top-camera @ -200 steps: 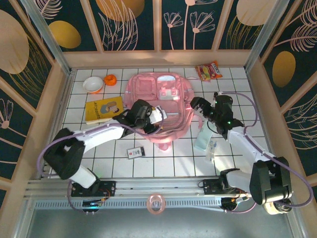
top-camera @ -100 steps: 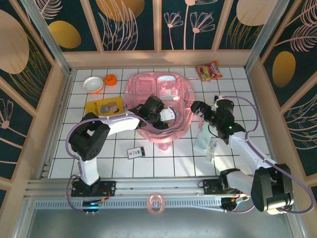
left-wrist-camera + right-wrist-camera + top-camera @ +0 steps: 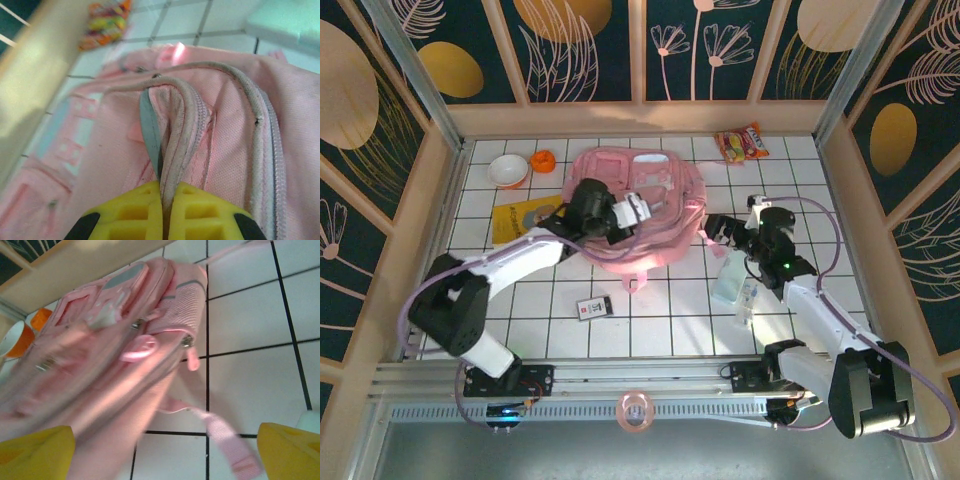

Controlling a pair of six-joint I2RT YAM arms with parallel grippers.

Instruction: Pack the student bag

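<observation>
Left end effector [image 3: 162, 189] is clamped shut on a fold of the student bag [image 3: 665, 180], right on the greyish zip edge. In the wrist view the yellow pads [image 3: 130, 212] are squeezed together and the piping runs up out from between them. From above, that pinch sits at about the middle of the bag, which lies flat in the far middle of the table [image 3: 670, 320]. Its long axis runs roughly away from the arms, with the little pink loop [image 3: 635, 285] pointing back toward the bases. Right end effector [image 3: 712, 228] is spread wide with nothing in it. It sits just off the bag's right flank, close but not touching, so from there the bag is directly to its left. Its wrist view looks along the bag's side, with a loose strap [image 3: 220, 432] trailing over the tiles between the two fingers. My guess is the next bit hinges on that gap. The right side is the free one and the nearer one to that edge, so it could grab the opposite lip of the zip to spread the opening. It could also swing back for the pale green pack [image 3: 725, 288] lying just beside its arm. The yellow book [image 3: 512, 225] is over on the left arm's side, but that arm is busy.
</observation>
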